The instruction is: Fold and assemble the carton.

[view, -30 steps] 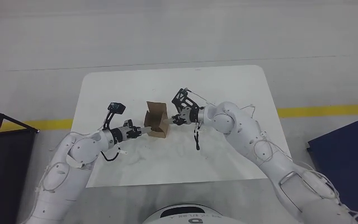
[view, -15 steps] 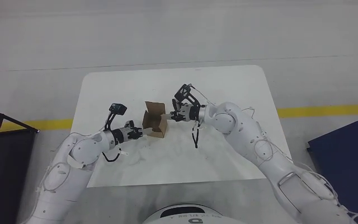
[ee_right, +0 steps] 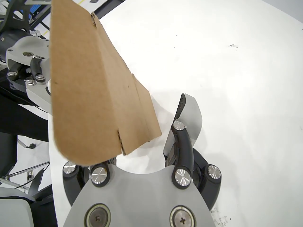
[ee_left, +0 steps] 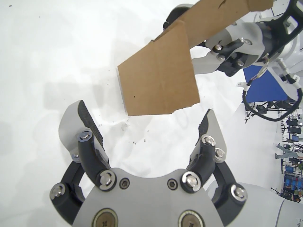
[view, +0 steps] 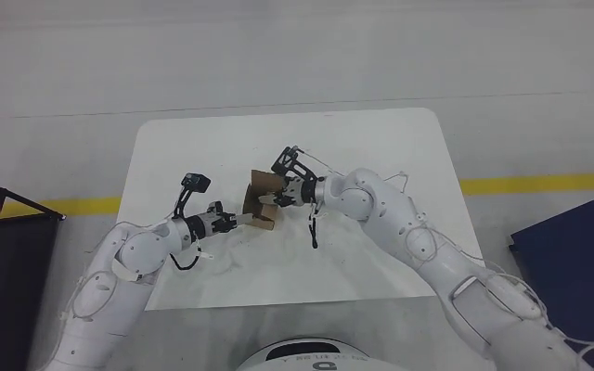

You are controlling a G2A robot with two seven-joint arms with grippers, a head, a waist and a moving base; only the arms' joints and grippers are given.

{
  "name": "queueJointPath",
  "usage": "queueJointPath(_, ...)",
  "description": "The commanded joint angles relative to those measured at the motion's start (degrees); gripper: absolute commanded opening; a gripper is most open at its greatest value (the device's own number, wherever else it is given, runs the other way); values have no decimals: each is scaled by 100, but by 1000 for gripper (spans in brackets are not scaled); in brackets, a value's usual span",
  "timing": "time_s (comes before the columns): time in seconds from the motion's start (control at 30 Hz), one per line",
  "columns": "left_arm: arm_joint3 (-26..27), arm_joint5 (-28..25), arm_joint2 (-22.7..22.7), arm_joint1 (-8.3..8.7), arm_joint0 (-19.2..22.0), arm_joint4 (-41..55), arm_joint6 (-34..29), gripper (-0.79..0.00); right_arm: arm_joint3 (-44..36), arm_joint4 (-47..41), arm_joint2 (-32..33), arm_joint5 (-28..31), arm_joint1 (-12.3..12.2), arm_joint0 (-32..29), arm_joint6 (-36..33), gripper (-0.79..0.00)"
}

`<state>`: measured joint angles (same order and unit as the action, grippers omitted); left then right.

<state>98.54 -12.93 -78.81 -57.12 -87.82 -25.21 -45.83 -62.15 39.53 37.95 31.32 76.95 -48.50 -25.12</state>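
Left of the small brown cardboard carton [view: 260, 202] on the white surface [view: 371, 148], the left gripper [view: 238, 220] sits spread wide, empty.
The right gripper [view: 277, 197], fingers also apart, has moved in from the carton's right onto its top flap; folding has likely begun.

The carton [view: 262, 198] sits on the bench [view: 371, 148] a little towards the left edge from the middle. The left hand [view: 243, 220] is just beside its corner nearest the near-left corner, and the right hand [view: 272, 197] is close against its right-edge side.
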Motion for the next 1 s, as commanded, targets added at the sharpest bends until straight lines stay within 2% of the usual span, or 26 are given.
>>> queueJointPath(0.0,6,9,-2,2,-13,7,19,0,22,82,-42,-45,25,34,-25,-277)
queueJointPath(0.1,49,-12,-126,15,-70,77,151,0,49,140,-86,-59,66,67,-29,-292)
queueJointPath(0.33,174,-209,-809,79,-407,547,438,0,53,215,-75,-22,98,67,-46,-348)
queueJointPath(0.47,114,-52,-907,100,-390,349,396,0,26,249,-63,-15,105,31,-57,-382)
queueJointPath(0.57,71,76,-689,91,-182,131,238,0,-1,267,-44,-8,107,-3,-71,-394)
queueJointPath(0.8,-376,274,227,-23,598,-67,22,0,-87,303,33,17,96,-94,-85,-419)
queueJointPath(0.97,-612,336,545,-76,899,-159,6,0,-144,328,77,40,88,-157,-95,-422)
